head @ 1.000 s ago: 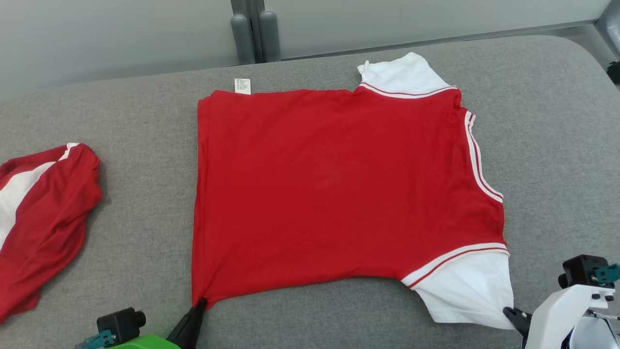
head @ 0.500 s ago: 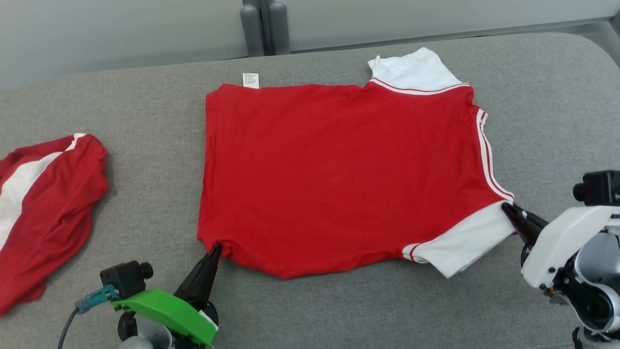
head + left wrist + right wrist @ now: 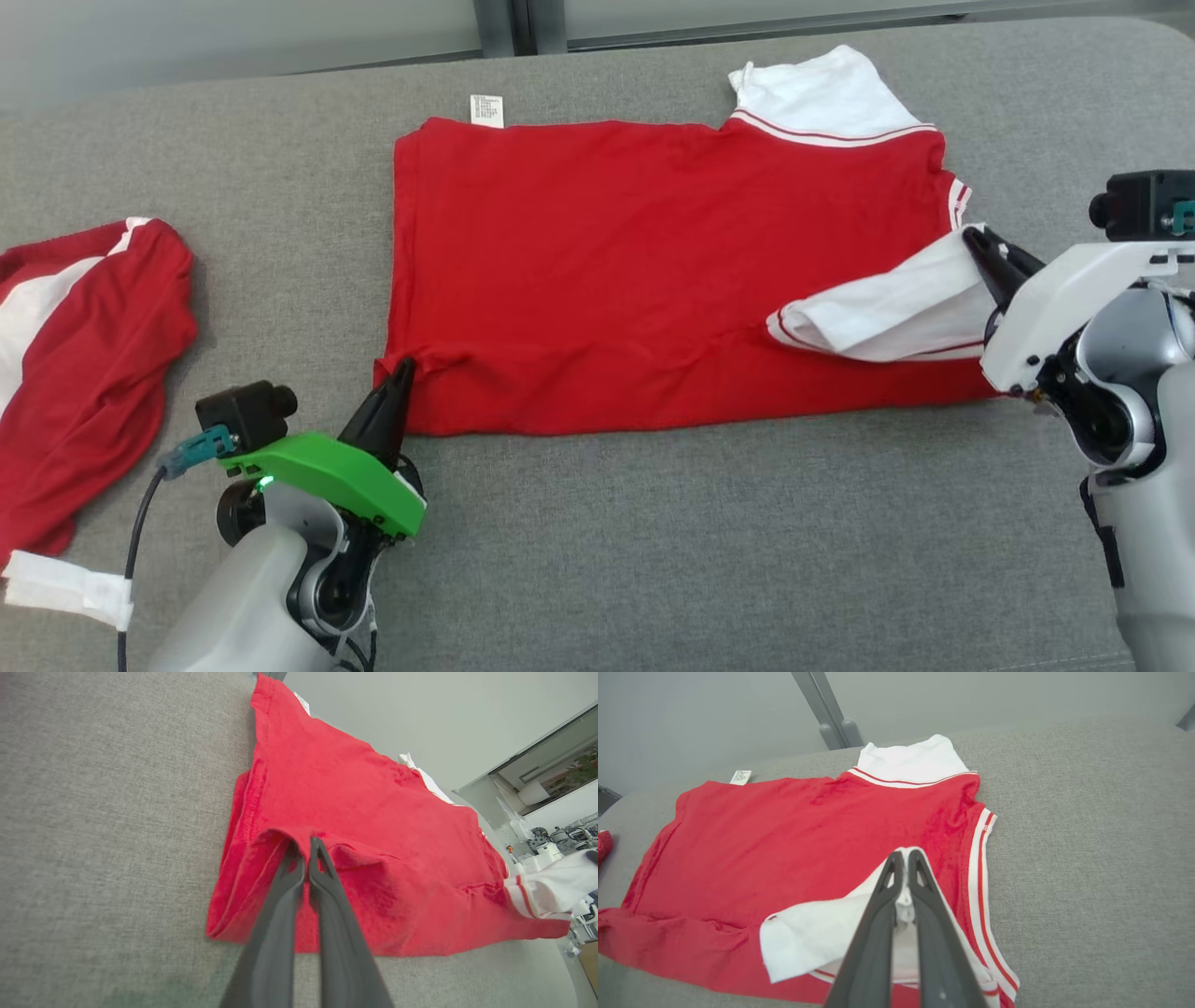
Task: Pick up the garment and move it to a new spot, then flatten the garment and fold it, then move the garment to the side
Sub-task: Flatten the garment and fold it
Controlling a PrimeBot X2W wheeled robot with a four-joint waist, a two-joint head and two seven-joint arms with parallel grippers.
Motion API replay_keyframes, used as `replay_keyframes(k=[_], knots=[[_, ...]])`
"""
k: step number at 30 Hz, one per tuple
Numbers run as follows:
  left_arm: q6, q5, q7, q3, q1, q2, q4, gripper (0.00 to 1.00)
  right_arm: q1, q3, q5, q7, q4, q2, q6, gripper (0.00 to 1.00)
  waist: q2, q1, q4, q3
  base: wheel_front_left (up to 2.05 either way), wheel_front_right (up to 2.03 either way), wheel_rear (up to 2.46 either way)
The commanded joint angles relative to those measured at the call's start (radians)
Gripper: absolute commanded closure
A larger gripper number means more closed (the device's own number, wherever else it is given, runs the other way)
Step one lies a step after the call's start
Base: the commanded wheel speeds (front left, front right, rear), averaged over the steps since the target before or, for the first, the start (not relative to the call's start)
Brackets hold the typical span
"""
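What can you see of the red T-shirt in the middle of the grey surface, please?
The red T-shirt is soft knit cloth. It lies on the grey surface, neck toward the robot's right, near edge doubled over the body. The white far sleeve, edged in red stripes, lies flat; the right gripper pinches the matching near sleeve over the red cloth. The left gripper pinches the near hem corner. A white label pokes out at the far hem.
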Motion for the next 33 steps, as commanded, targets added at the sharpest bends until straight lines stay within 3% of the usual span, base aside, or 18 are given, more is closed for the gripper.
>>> replay_keyframes(k=[1, 16, 17, 18, 27, 33], knots=[[0.001, 0.006, -0.01, 0.004, -0.03, -0.007, 0.018, 1.0, -0.026, 0.015, -0.005, -0.029, 0.022, -0.006, 0.0, 1.0, 0.0, 0.0, 0.005, 0.017, 0.0, 0.0, 0.0], [-0.024, 0.038, -0.078, 0.007, -0.134, -0.058, 0.167, 0.99, -0.158, 0.093, -0.014, -0.252, 0.209, -0.048, 0.0, 1.0, 0.0, 0.0, 0.014, 0.04, 0.0, 0.0, 0.0], [-0.025, 0.046, -0.083, 0.005, -0.138, -0.061, 0.174, 0.56, -0.162, 0.09, -0.011, -0.266, 0.223, -0.045, 0.0, 0.72, 0.0, 0.0, 0.015, 0.04, 0.0, 0.0, 0.0], [-0.027, 0.05, -0.086, 0.002, -0.142, -0.064, 0.182, 0.0, -0.166, 0.088, -0.008, -0.284, 0.235, -0.04, 0.0, 0.0, 0.0, 0.0, 0.015, 0.04, 0.0, 0.0, 0.0], [-0.016, 0.108, -0.112, 0.004, -0.132, -0.058, 0.218, 0.0, -0.164, 0.103, 0.033, -0.402, 0.264, -0.023, 0.0, 0.0, 0.0, 0.0, 0.01, 0.013, 0.0, 0.0, 0.0], [0.055, 0.215, -0.118, 0.004, -0.082, -0.047, 0.196, 0.0, -0.071, 0.064, -0.004, -0.292, 0.289, -0.025, 0.0, 0.0, 0.0, 0.0, -0.002, -0.009, 0.0, 0.0, 0.0]])
